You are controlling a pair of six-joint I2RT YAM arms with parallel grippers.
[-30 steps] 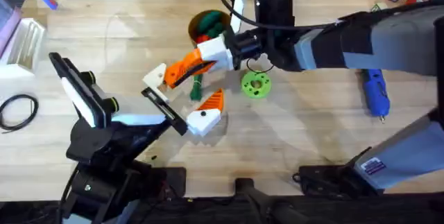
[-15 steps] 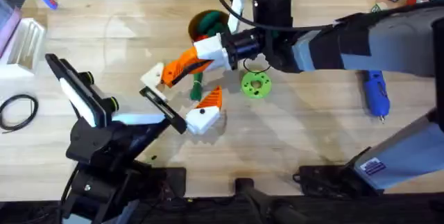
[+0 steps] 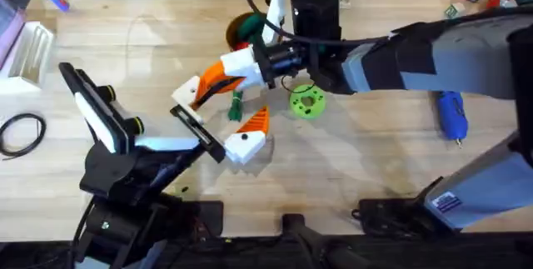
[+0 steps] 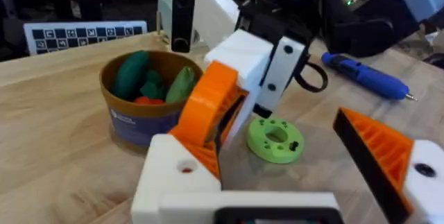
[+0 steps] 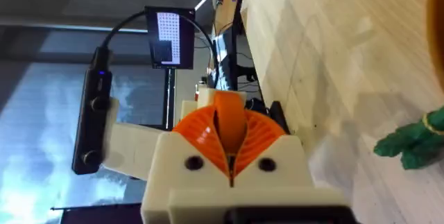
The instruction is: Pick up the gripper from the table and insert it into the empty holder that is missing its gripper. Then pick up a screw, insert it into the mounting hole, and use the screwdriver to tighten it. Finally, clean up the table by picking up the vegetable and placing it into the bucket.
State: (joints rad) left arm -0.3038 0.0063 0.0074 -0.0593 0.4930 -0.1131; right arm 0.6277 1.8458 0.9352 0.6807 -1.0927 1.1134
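Right gripper (image 3: 218, 76) clenched the orange gripper (image 3: 208, 77) at the holder (image 3: 185, 94); misalignment risked jamming; left gripper (image 3: 218, 123) stood released

right arm: swung further toward the table's left side over the last second; its dark wrist housing now sits closer to the bucket (image 3: 248, 27)
right gripper (image 3: 218, 76): shifted with it, left and slightly down; orange pads pinched together on the gripper (image 5: 229, 123), tip now right at the holder (image 3: 186, 96)
gripper: carried along, was pointing at the holder from a bit higher and further right, now lies closer against it
vegetable (image 3: 236, 105): more of it exposed below the right gripper than before
bucket: more covered by the right arm's wrist and cable
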